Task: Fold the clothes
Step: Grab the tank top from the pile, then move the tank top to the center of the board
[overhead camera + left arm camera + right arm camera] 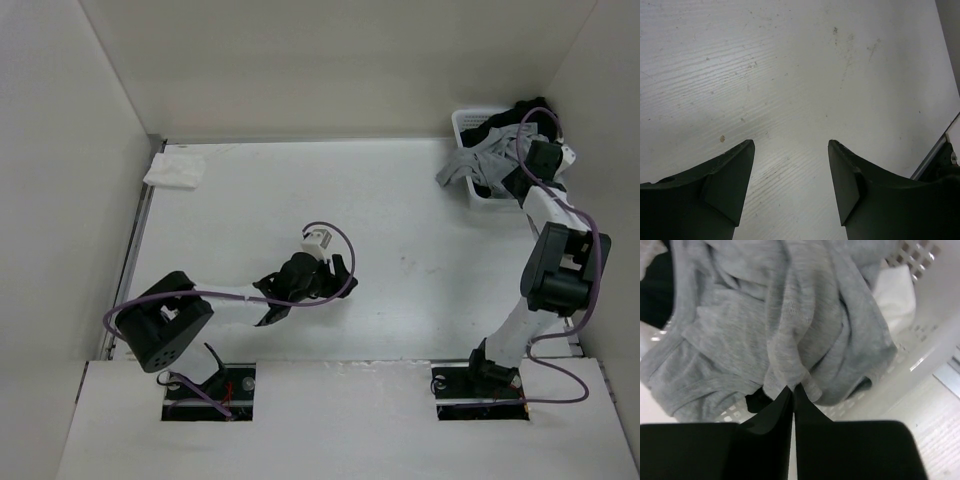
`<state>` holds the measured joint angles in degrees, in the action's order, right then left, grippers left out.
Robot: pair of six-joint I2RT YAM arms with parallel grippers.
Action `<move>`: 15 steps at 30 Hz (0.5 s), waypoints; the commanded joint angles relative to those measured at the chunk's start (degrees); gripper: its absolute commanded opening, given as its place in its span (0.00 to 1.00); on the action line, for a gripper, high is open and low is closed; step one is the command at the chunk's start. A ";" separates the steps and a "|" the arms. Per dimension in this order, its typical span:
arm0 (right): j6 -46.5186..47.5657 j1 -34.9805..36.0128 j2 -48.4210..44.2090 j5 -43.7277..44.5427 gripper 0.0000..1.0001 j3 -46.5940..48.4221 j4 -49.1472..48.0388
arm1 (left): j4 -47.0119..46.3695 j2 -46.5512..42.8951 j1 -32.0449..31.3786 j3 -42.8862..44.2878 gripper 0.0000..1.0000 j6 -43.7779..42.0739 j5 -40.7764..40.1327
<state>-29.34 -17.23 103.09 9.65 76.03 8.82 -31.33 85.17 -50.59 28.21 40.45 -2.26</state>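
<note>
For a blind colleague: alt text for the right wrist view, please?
The right gripper, its jaws closed, pinches a fold of the grey tank top, which lies bunched over a white perforated basket. A black garment shows at the upper left.

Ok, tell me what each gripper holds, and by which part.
Right gripper pinches the grey tank top by a bunched fold at its hemmed edge, over the basket. Left gripper is open, holding nothing.

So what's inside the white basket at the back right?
A grey tank top spilling over the basket rim, black garments heaped with it, and something white alongside. The basket's floor is covered.
</note>
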 commanded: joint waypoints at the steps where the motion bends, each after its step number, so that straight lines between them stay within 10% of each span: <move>1: -1.86 0.31 -11.36 1.85 0.00 -3.58 -11.51 | -3.56 0.53 0.36 1.50 0.59 0.33 1.03; 15: 7.97 33.86 -40.16 1.08 0.00 18.17 -8.65 | -2.07 -8.68 10.80 -3.33 0.57 4.99 -1.69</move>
<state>-26.33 9.96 64.14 10.90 88.16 0.84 -31.51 83.44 -43.83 27.18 42.83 -1.93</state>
